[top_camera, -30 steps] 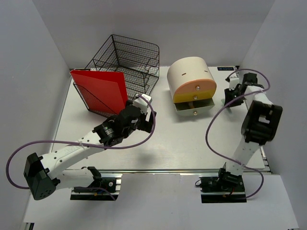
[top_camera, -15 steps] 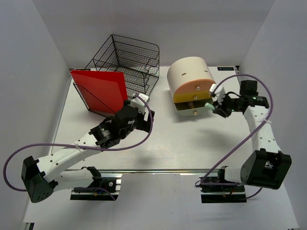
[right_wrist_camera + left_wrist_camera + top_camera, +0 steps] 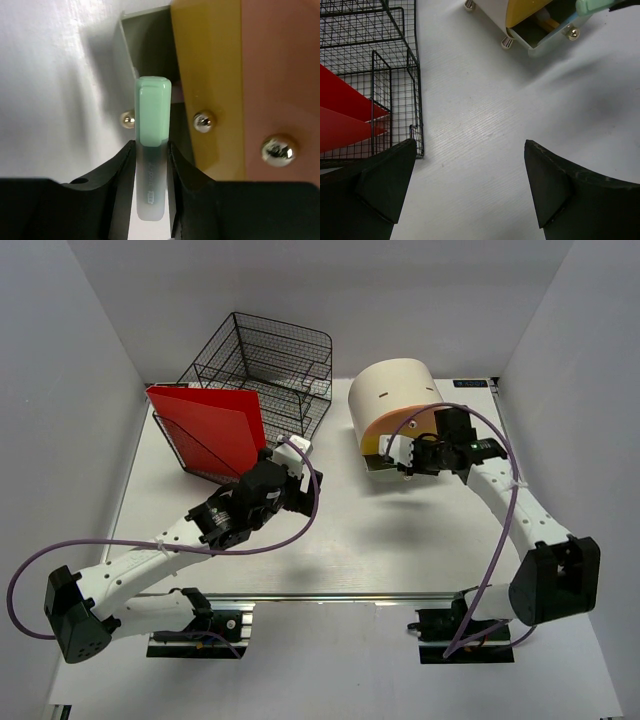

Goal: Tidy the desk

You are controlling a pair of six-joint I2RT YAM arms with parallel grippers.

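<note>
The white desk [image 3: 350, 540] shows in the top view and under my left wrist [image 3: 480, 125]. My right gripper [image 3: 405, 453] is shut on a mint-green highlighter [image 3: 152, 125]. It holds the highlighter level, its cap end over the open grey bottom drawer [image 3: 147, 50] of the round beige drawer unit [image 3: 395, 395]. The right gripper [image 3: 151, 150] clamps the pen's clear barrel. My left gripper [image 3: 470, 147] is open and empty, high over the bare desk beside the black wire tray [image 3: 375, 60]. In the top view the left gripper [image 3: 292, 472] is near the tray's front right corner.
A red folder [image 3: 210, 430] stands in the wire tray [image 3: 270, 370] at the back left. The drawer unit has a yellow drawer front [image 3: 207, 75] and a salmon one [image 3: 280, 75] with metal knobs. A silver rail [image 3: 350, 597] runs along the near edge.
My right arm swung from the far right corner leftward to the drawer unit, carrying the highlighter over the open drawer. My left arm shifted only slightly.
</note>
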